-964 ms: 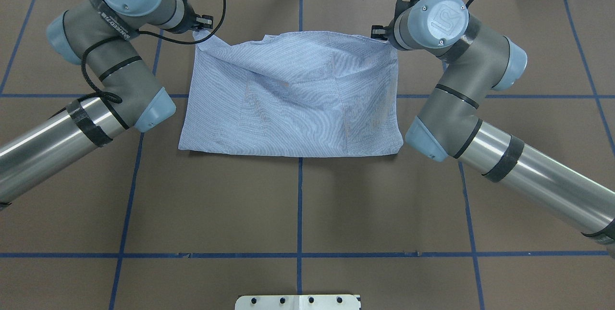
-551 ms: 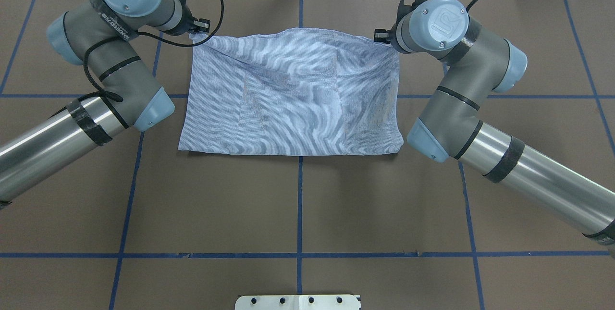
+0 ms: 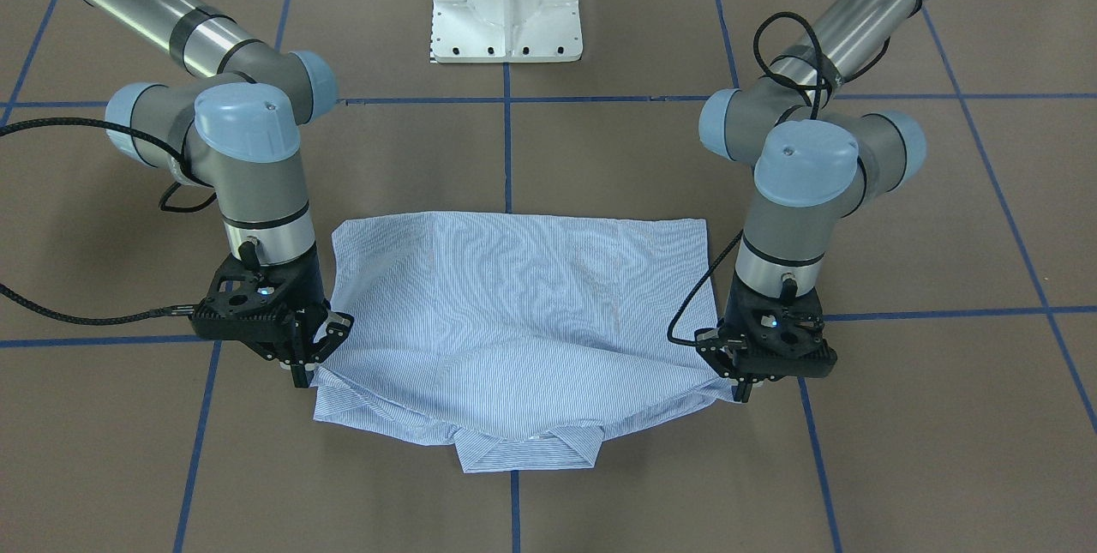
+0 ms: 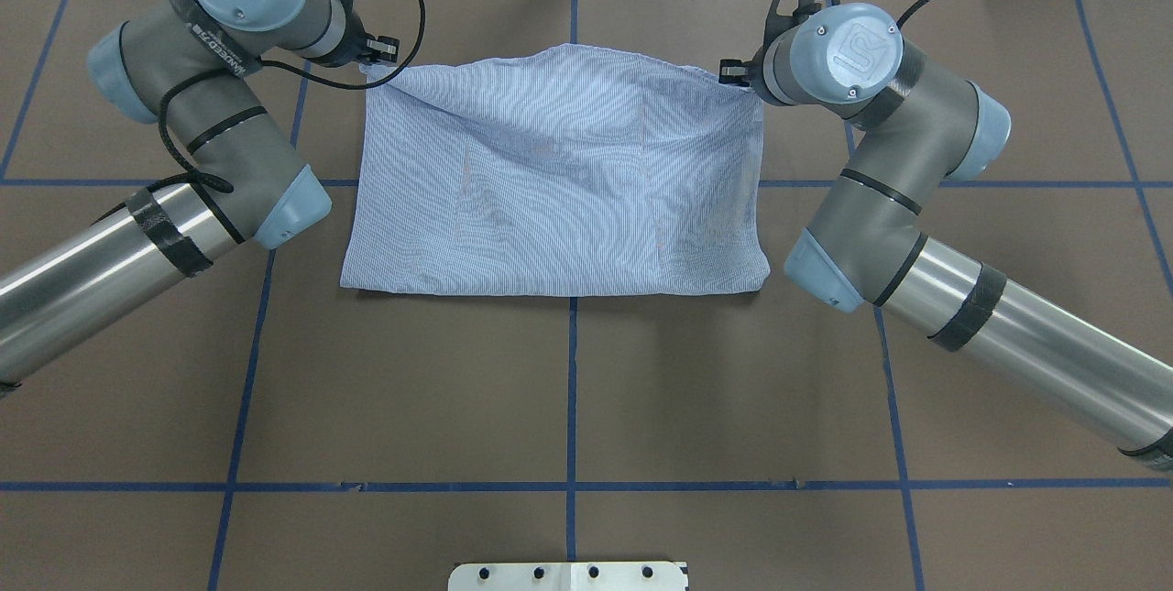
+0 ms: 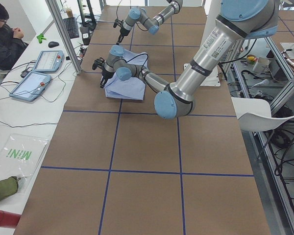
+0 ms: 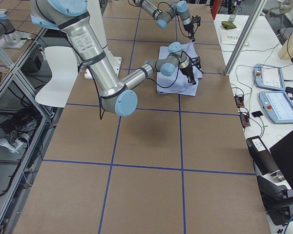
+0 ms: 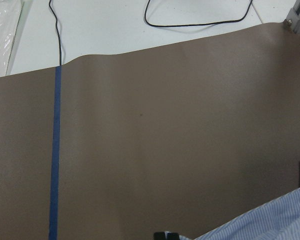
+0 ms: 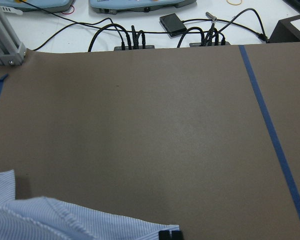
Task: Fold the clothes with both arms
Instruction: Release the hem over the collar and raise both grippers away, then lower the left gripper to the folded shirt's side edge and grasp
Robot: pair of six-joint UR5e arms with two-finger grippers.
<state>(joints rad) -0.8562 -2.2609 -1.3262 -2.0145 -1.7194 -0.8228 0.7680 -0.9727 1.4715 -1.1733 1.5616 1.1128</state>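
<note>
- Since a second ago, the left gripper (image 3: 742,388) and right gripper (image 3: 302,371) have barely moved, still holding the folded-over edge of the shirt (image 4: 559,188). The middle of that edge now bows out past its earlier line.
- On the left, I see the jaws clenched on the fold's corner. On the right, they pinch the opposite corner the same way.
- Both wrist views show me fingertips pressed together, with striped cloth right at them.
- My shirt lies mid-counter (image 4: 568,389) between the two grippers, its near edge flat.
- Its collar (image 3: 527,450) pokes out from under the fold, on the side away from the base.
</note>
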